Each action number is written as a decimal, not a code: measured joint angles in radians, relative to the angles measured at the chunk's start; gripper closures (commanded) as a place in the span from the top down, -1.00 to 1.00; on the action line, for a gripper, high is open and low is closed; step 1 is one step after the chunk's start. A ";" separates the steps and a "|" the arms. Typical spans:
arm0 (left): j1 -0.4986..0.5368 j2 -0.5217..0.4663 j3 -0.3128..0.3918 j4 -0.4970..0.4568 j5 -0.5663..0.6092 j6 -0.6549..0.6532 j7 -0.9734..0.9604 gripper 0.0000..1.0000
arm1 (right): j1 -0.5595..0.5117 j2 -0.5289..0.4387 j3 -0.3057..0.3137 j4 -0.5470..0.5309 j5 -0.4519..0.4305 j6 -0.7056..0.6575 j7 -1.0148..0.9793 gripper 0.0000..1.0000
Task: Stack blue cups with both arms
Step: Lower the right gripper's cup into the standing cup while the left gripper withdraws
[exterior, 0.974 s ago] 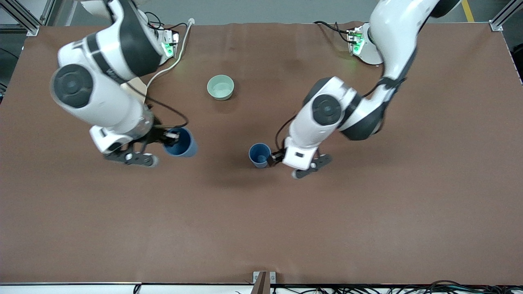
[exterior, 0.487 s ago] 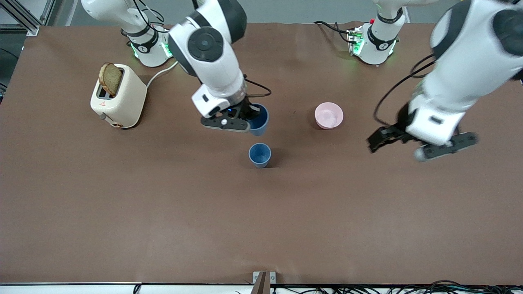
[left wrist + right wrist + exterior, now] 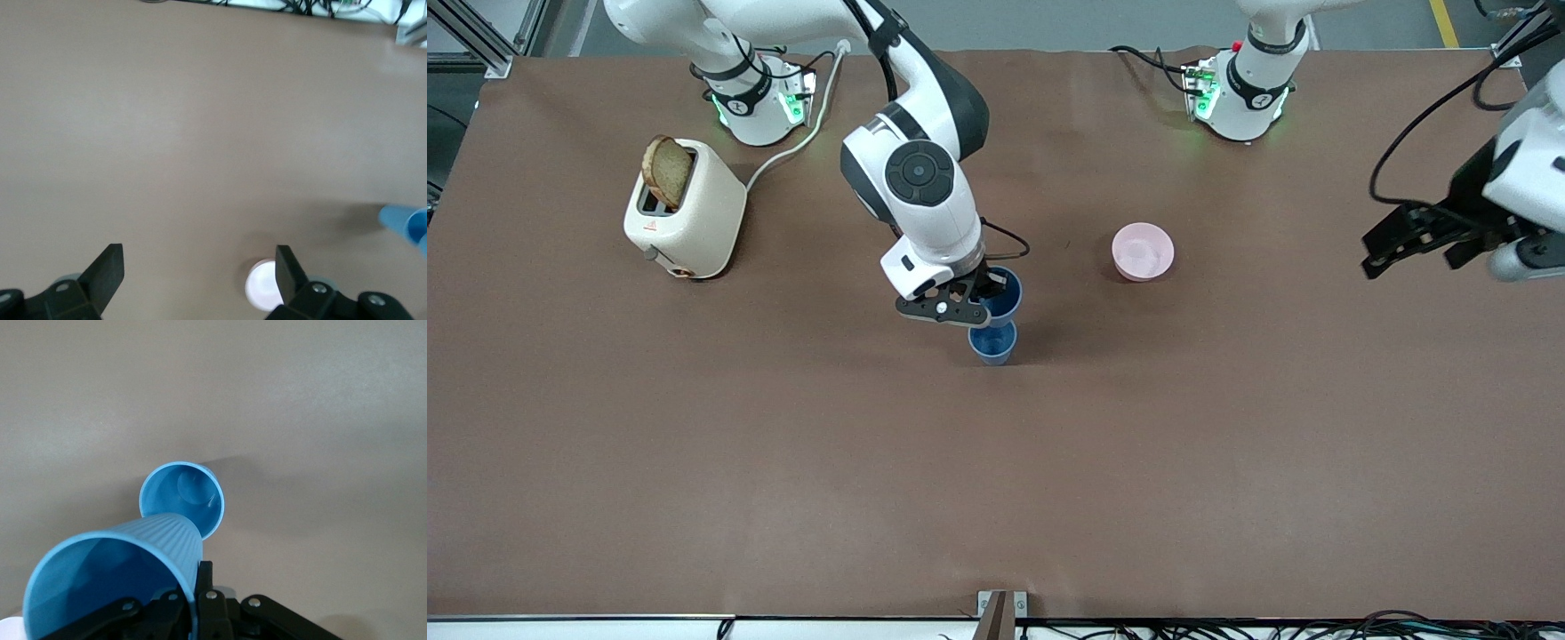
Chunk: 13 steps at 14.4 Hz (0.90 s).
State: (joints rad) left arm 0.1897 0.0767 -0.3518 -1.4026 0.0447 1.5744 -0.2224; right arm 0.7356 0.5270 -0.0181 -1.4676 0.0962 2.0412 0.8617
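Observation:
One blue cup (image 3: 992,343) stands upright on the brown table near its middle. My right gripper (image 3: 989,293) is shut on the rim of the second blue cup (image 3: 1005,299) and holds it tilted just above the standing one. In the right wrist view the held cup (image 3: 113,580) is pinched at its wall by my fingers (image 3: 205,577), with the standing cup's (image 3: 183,497) open mouth right below it. My left gripper (image 3: 1409,253) is open and empty in the air over the left arm's end of the table. It shows wide open in the left wrist view (image 3: 199,267).
A cream toaster (image 3: 689,213) with a slice of bread stands toward the right arm's end. A pink bowl (image 3: 1142,252) sits between the cups and my left gripper, and also shows in the left wrist view (image 3: 263,287). The right arm's forearm hangs over the table's middle.
My right gripper carried its blue cup from the right arm's end to just over the standing cup. My left gripper left the standing cup and swung out to the left arm's end.

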 measured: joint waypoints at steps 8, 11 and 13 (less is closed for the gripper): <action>-0.166 -0.116 0.205 -0.091 0.000 -0.099 0.089 1.00 | 0.001 0.014 -0.005 -0.018 -0.020 0.036 0.000 -0.96; -0.171 -0.126 0.212 -0.117 0.000 -0.095 0.089 1.00 | 0.001 0.028 -0.006 -0.019 -0.020 0.061 0.000 -0.95; -0.174 -0.145 0.212 -0.156 -0.002 -0.069 0.090 1.00 | 0.001 0.040 -0.006 -0.019 -0.020 0.070 0.000 -0.93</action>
State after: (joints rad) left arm 0.0161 -0.0686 -0.1396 -1.5582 0.0431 1.5053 -0.1329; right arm 0.7366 0.5669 -0.0243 -1.4865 0.0762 2.1114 0.8617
